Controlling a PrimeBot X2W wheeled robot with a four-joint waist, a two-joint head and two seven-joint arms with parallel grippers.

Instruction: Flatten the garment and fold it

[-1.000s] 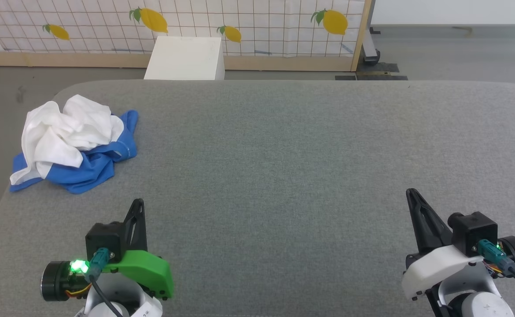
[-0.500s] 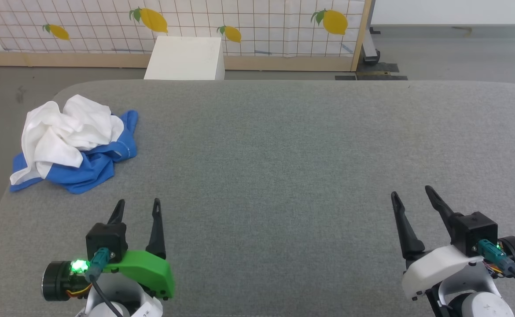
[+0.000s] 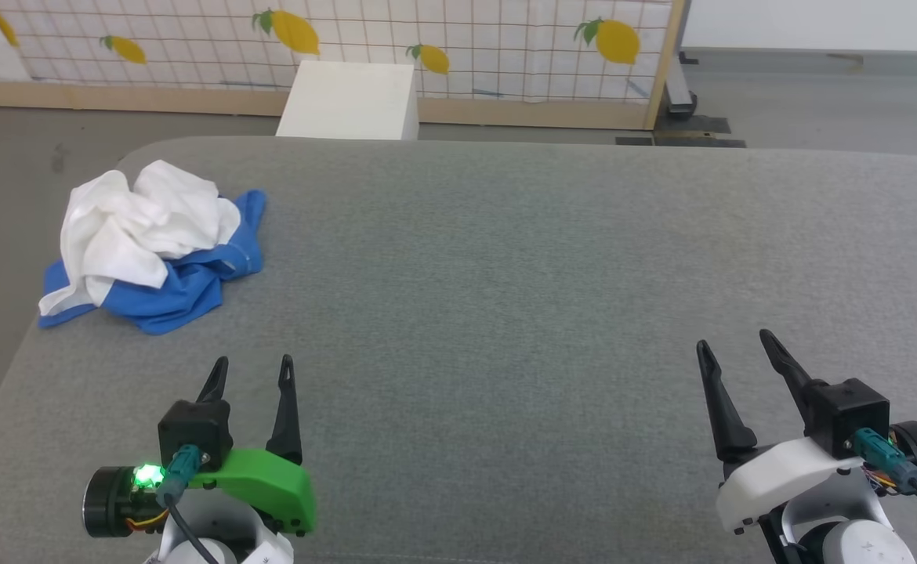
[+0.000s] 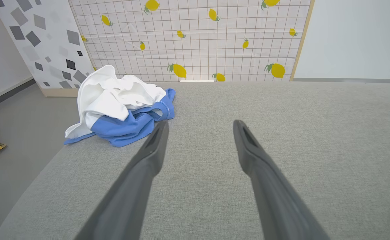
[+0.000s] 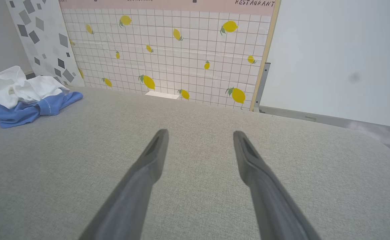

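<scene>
Grey woven upholstery over a wide padded bench point(image 3: 505, 258) with rounded corners. Heaped at the bench's far left corner: a soft, crumpled long-sleeved shirt point(image 3: 153, 251), white body bunched on top, bright blue sleeves twisted underneath, one white-and-blue tail reaching the left edge. Not yet flattened, not yet folded.

By the front edge, toward the left corner: a green-shelled left gripper point(image 3: 254, 364), two long dark fingers spread apart, holding nothing, near the shirt but short of it. Toward the front right corner: a white-shelled right gripper point(image 3: 733, 341), fingers likewise spread and empty, well apart from the shirt.

Likely trouble from here:
- Sitting so close to the left edge, could slip down onto the smooth grey floor point(image 3: 4, 196) under a sideways push or a careless tug.
- Being a tangle of layers, may come up as one knotted lump if pinched deep instead of by a single hem or cuff.
- With sleeves buried under the white cloth, hard to pick the right corners; a wrong pair would probably twist the fabric further.
- For the right gripper, a long reach across the bench, with a chance of crossing the other arm.
</scene>
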